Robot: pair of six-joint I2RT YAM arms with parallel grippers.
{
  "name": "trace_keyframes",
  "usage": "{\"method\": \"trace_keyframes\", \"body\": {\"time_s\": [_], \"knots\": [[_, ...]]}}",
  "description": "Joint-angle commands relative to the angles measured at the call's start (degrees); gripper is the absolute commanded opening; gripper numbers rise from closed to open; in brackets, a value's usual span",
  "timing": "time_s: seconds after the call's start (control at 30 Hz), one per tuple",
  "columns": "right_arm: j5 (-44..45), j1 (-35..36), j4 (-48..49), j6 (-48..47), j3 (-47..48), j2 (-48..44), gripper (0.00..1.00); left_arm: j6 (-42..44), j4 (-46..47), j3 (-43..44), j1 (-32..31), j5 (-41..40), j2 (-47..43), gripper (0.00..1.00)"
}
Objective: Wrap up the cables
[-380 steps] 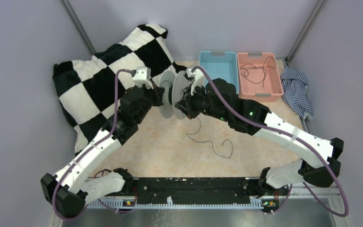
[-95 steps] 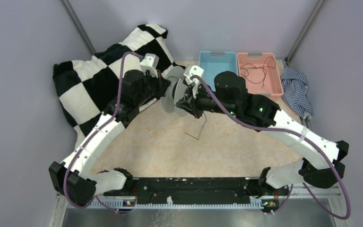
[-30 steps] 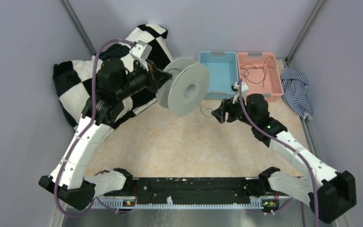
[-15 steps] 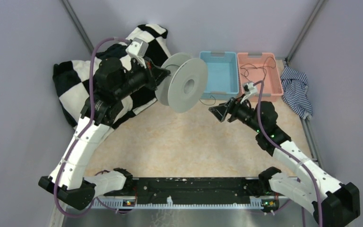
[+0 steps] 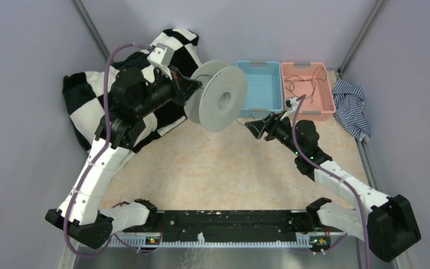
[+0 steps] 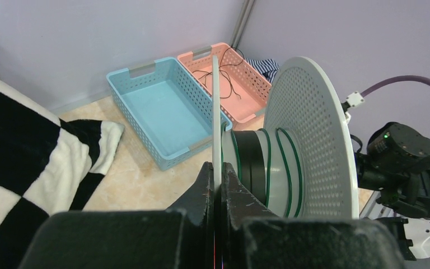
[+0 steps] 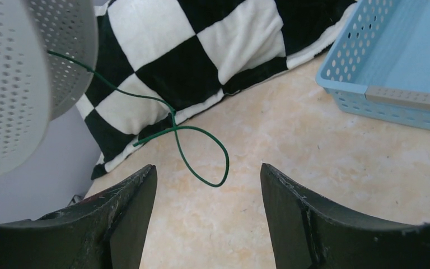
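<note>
Top external view: the left gripper (image 5: 193, 89) is clamped tight on one flange of the pale grey spool (image 5: 221, 102), held aloft near the table's (image 5: 213, 168) far edge. Turns of thin cable (image 6: 266, 168) circle its hub. A loose tail (image 7: 174, 128) loops down before the right gripper (image 5: 253, 128), whose jaws are spread and empty. More cables (image 5: 302, 84) lie in the pink basket (image 5: 329, 92) at the far right corner.

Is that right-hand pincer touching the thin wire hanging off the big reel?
Apart. The right wrist view shows the cable looping between the open jaws of the right pincer, with a clear gap on each side.
</note>
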Motion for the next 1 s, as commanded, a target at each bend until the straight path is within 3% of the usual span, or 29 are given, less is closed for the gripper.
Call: {"method": "trace_keyframes", "body": {"time_s": [0.0, 0.2, 0.27, 0.37, 0.4, 0.53, 0.77, 0.97], "knots": [[-0.1, -0.3, 9.1, 0.4, 1.5, 3.7, 0.68, -1.9, 6.9, 1.6, 0.2, 0.3, -1.0, 0.0], [0.3, -0.2, 13.4, 1.3, 2.8, 7.6, 0.61, -1.9, 7.1, 0.9, 0.2, 0.1, -1.5, 0.0], [0.1, -0.3, 14.3, 1.3, 2.9, 8.5, 0.48, -1.9, 6.9, 0.8, 0.2, 0.2, -1.5, 0.0], [-0.2, -0.2, 15.0, 1.8, 2.8, 9.6, 0.05, -1.9, 7.2, 0.3, 0.2, 0.0, -1.6, 0.0], [-0.3, -0.2, 15.0, 2.1, 2.6, 9.8, 0.0, -2.0, 7.5, -0.1, 0.2, -0.2, -1.6, 0.0], [-2.2, -0.2, 13.3, 2.5, 1.3, 7.2, 0.0, -2.5, 8.0, -0.4, 0.2, -0.8, -1.1, 0.0], [-6.1, 0.8, 0.5, 0.0, 0.9, -2.6, 0.0, -3.9, 10.8, -0.6, 0.2, -5.3, 0.2, 0.0], [-4.3, 9.9, -12.5, -6.6, 4.3, -7.7, 0.0, -12.1, 17.9, -6.7, 0.2, -13.2, -0.3, 0.0]]}}
